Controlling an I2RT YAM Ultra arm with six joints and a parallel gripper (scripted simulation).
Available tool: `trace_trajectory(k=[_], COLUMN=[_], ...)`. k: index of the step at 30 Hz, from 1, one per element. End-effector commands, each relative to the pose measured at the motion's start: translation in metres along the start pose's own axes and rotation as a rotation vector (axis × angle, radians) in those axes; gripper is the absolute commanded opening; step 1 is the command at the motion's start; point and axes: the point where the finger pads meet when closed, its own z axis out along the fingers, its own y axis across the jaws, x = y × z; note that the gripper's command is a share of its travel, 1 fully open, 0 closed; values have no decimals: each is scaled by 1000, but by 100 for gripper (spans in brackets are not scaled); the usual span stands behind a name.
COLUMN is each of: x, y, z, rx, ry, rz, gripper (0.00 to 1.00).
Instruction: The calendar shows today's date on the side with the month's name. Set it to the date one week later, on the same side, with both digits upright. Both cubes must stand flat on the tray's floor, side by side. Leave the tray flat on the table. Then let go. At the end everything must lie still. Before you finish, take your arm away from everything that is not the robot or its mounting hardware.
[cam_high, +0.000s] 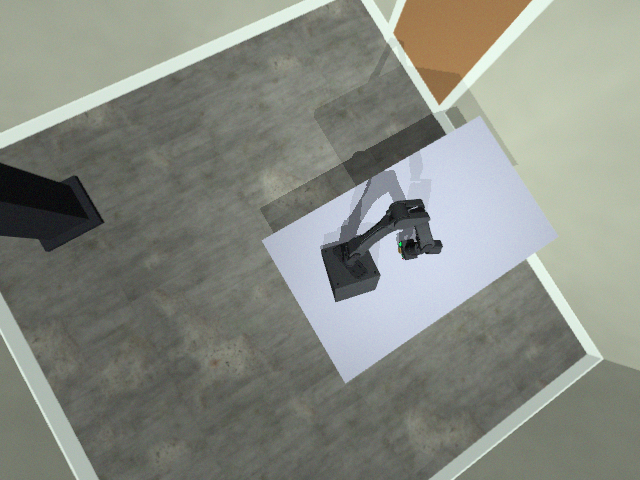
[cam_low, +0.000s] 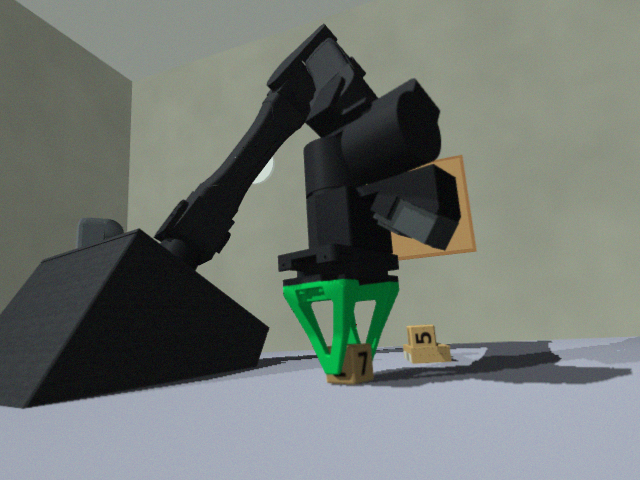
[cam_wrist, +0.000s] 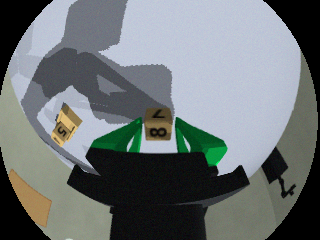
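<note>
Calendar cube (cam_high: 399, 250) (cam_low: 356, 364) (cam_wrist: 158, 124): 8 in wrist view only; gripper (cam_high: 400, 250) (cam_low: 354, 362) (cam_wrist: 158, 121) spread around it
Exterior: 7 towards 12 o'clock; wrist: 8's long axis 9–3 o'clock

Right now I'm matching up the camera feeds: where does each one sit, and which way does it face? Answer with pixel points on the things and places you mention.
Top: high above, facing down at the table (cam_high: 465, 175); whole arm shows.
Exterior: low beside the table (cam_low: 206, 434), facing across it; base, arm and green fingers (cam_low: 338, 330) show.
Wrist: on the arm, facing past the fingers to the table (cam_wrist: 240, 65).
Exterior and wrist share the near cube (cam_low: 362, 364) (cam_wrist: 158, 131).
</note>
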Motion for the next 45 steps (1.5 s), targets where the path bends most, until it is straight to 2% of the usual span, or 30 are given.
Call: trace_trajectory(k=[1, 8, 10, 18, 23, 27, 28, 45], x=[-14, -12, -12, -10, -9, -3, -2, -2], y=[0, -1, -1, -1, -1, -2, -2, -2], z=[-24, -59, -59, -96, -104, -98, -97, -97], rx=[5, 12, 12, 14, 14, 7, 5, 4], ry=[-44, -42, -42, -41, -41, -21, -19, -19], rz=[-9, -9, -9, -9, -9, 2, 3, 5], gripper=[45, 45, 45, 45, 45, 45, 100, 100])
